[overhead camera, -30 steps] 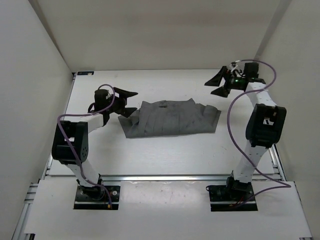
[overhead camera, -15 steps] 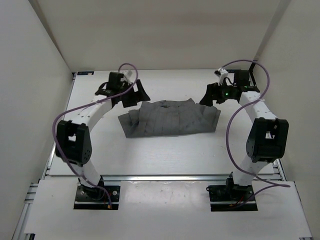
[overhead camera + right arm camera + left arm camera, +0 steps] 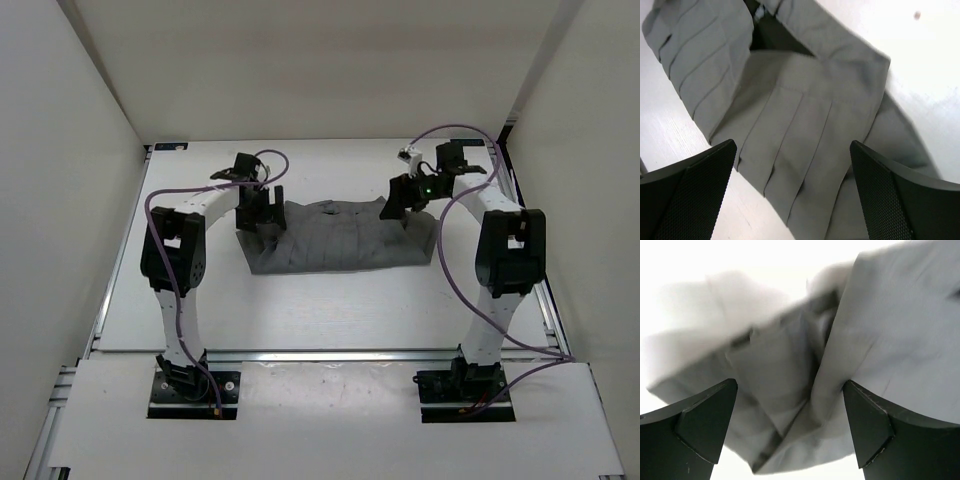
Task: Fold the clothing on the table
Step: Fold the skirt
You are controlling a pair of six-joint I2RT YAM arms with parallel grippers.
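White bench point(image 3: 300, 310), white walls around it. My left fingers point(image 3: 695, 430) stand wide, holding nothing, at the left end of the grey pleated clothing point(image 3: 340, 240) — contact cannot be judged. My right fingers point(image 3: 685, 200) stand equally wide, empty, over its far right corner. The clothing lies rumpled at mid-bench, between both arms.

Top view: bright, even, diffuse light from above, no glare. Table point(image 3: 330, 300) near-white, surrounding walls duller grey. Shadows faint and soft-edged. Focus sharp throughout.

Left wrist view: table blown out to pure white at top. Clothing point(image 3: 890, 315) smeared and soft, pleat edges blurred. Dark fingers point(image 3: 695, 430) at bottom show little surface detail.

Right wrist view: sharp, pleats crisp. Deep shadow inside fold at top, soft shadow along right edge of clothing. Table bright, mildly washed out.
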